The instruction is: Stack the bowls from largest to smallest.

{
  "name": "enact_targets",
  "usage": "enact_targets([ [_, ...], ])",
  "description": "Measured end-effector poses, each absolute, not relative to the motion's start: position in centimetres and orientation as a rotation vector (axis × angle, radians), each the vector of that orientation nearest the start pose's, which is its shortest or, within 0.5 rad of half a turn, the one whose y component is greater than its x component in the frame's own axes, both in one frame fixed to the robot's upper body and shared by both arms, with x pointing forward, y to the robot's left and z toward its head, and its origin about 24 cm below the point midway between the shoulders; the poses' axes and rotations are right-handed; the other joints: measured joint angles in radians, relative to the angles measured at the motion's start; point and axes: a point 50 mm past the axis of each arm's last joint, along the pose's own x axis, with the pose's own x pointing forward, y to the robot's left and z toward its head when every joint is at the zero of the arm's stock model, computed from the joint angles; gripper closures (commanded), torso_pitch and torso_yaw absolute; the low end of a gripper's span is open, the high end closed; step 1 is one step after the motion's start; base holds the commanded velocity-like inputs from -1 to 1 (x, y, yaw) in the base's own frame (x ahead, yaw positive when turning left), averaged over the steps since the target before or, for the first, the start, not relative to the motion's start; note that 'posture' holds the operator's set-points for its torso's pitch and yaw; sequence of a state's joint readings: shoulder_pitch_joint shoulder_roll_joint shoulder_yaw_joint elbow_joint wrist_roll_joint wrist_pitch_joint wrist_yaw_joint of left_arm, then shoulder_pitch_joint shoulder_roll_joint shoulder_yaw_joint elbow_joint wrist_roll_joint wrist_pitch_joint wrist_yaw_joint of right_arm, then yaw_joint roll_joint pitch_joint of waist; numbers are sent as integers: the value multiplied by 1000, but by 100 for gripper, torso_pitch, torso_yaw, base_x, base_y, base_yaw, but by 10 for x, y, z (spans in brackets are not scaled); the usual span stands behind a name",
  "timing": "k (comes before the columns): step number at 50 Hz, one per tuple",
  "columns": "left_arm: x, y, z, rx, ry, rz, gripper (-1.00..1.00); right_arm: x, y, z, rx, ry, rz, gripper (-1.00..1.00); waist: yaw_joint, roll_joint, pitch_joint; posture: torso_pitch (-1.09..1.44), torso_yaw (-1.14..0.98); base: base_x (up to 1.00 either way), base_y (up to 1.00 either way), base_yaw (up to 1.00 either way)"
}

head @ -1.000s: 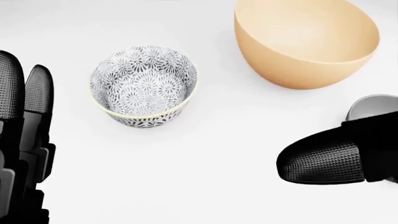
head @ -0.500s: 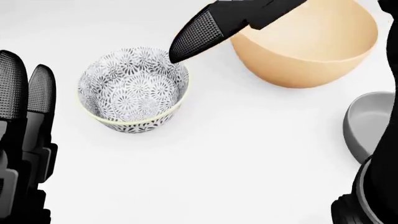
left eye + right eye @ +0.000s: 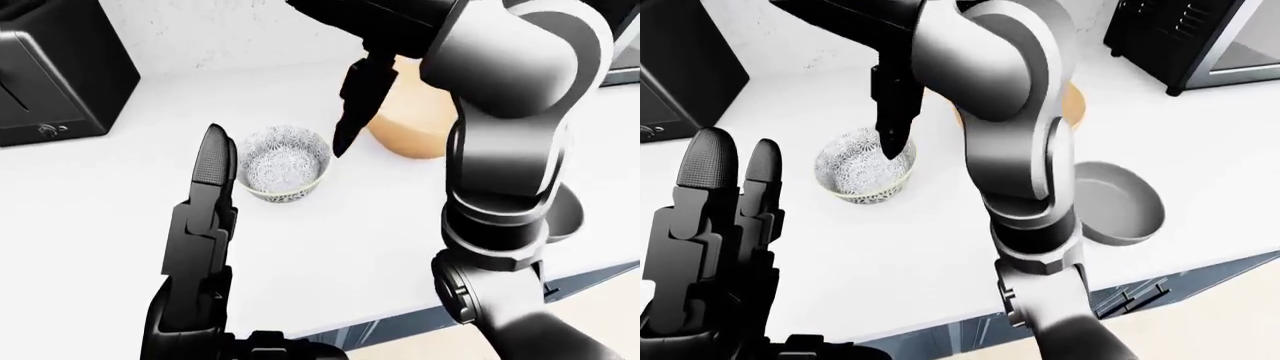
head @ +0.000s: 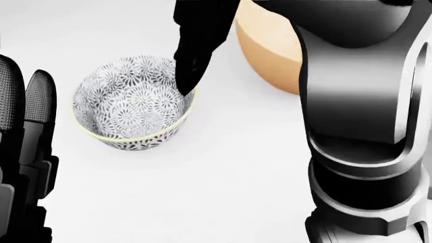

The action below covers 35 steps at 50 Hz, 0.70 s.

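A black-and-white patterned bowl (image 4: 128,106) stands on the white counter (image 4: 223,182). A larger tan bowl (image 4: 265,56) stands to its upper right, mostly hidden by my right arm. A shallow grey bowl (image 3: 1122,202) sits at the right, seen in the right-eye view. My right hand (image 4: 186,83) reaches across from above, its open fingers pointing down at the patterned bowl's right rim, one fingertip above it. My left hand (image 4: 26,131) is open and upright at the left edge, apart from the bowl.
A black appliance (image 3: 50,71) stands at the top left of the counter, another (image 3: 1190,34) at the top right. The counter's near edge (image 3: 1210,264) runs along the bottom of the eye views.
My right hand has swung from the lower right up and over to the patterned bowl's right rim. Its arm now hides the grey bowl in the head view. The view has shifted slightly.
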State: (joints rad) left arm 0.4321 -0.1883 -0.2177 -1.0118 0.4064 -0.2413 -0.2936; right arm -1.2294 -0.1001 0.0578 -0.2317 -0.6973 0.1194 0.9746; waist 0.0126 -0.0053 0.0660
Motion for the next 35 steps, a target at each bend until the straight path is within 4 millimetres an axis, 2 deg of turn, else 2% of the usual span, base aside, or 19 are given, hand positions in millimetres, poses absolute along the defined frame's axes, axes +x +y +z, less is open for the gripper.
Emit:
enact_targets([
  [5,125,117,204,308,-806,-106,-100,251,-24,377,-1247,-965,619,-100,1,-1,-3,0,0,0,0,0],
  [11,126,116,205,308,-806,-108,-100,257,-19,373,-1291,-928,699,-100,-1,-2,0,0,0,0,0,0],
  [18,126,117,205,310,-806,-105,-100,256,-11,350,-1367,-875,825,-100,-2,-1,-1,0,0,0,0,0],
  [35,126,116,204,311,-799,-110,-100,263,-5,324,-1471,-749,960,-100,-5,3,-10,0,0,0,0,0],
])
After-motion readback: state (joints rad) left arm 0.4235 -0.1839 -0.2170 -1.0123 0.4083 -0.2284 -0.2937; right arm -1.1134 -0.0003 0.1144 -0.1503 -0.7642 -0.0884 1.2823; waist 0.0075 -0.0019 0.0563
